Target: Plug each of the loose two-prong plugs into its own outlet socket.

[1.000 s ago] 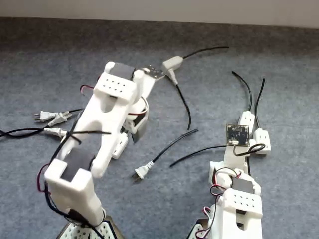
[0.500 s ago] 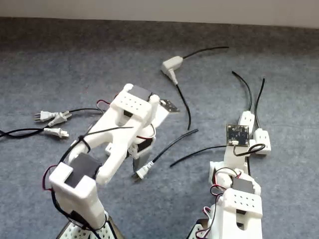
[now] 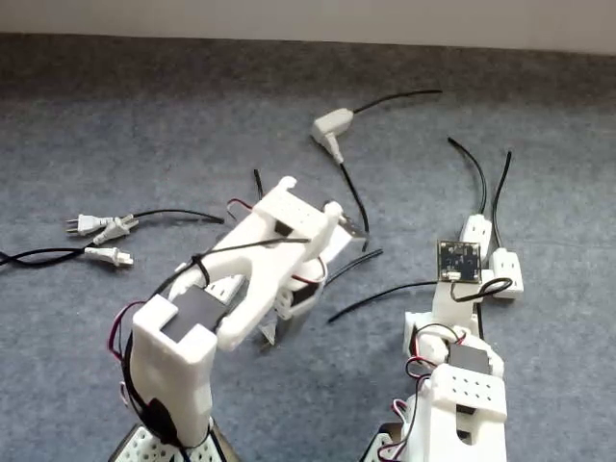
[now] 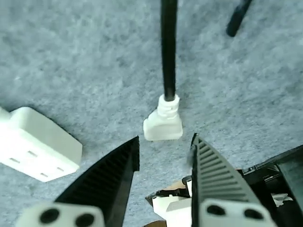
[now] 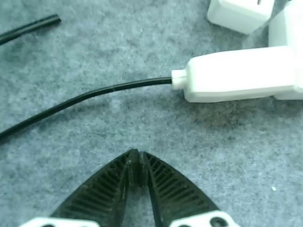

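A white two-prong plug (image 4: 163, 125) on a black cord (image 4: 168, 47) lies on the grey carpet, right between the fingertips of my open left gripper (image 4: 165, 139), which hangs just above it. A white outlet socket (image 4: 38, 151) lies close beside that gripper. In the high view the left arm (image 3: 260, 269) covers this plug at the table's middle. My right gripper (image 5: 139, 163) is shut on nothing, just short of a long white plug body (image 5: 236, 78) whose black cord (image 5: 94, 97) runs past its tips. Three loose plugs (image 3: 96, 226) (image 3: 111, 255) lie at the far left.
Two white sockets (image 3: 476, 231) (image 3: 507, 272) with cords sit by the right arm (image 3: 462, 385). Another white socket piece (image 3: 332, 125) with cords lies at the back. Black cords (image 3: 356, 207) cross the carpet's middle. The front left of the carpet is bare.
My left arm swung from the back left toward the middle and front, coming down over the loose plug there. The right arm has not moved.
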`<move>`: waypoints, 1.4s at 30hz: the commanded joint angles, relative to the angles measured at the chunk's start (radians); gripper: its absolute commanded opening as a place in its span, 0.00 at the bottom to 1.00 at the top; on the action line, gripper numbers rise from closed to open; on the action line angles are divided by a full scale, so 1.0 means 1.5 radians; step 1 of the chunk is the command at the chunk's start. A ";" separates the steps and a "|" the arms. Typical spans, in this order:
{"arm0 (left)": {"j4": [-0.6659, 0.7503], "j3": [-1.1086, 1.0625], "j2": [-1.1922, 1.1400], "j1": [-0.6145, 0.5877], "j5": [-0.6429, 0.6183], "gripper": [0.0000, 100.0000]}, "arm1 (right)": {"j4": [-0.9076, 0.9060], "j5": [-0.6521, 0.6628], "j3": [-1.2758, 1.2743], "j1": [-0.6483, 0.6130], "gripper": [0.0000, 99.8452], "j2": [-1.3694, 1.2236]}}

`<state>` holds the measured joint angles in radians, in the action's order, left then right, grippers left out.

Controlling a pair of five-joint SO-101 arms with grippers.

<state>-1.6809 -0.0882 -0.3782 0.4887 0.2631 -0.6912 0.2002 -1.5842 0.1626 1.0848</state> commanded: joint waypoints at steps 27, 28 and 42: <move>0.136 -0.076 0.034 0.003 -0.020 0.03 | 0.013 -0.005 0.003 -0.006 0.01 -0.002; 0.136 -0.076 0.034 0.001 -0.021 0.03 | 0.013 -0.005 0.003 -0.006 0.01 -0.002; -0.063 0.255 0.062 0.005 -0.075 0.01 | 0.013 -0.005 0.003 -0.006 0.01 -0.002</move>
<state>-1.7361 0.1465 -0.3675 0.4994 0.1880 -0.6912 0.2002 -1.5842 0.1626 1.0848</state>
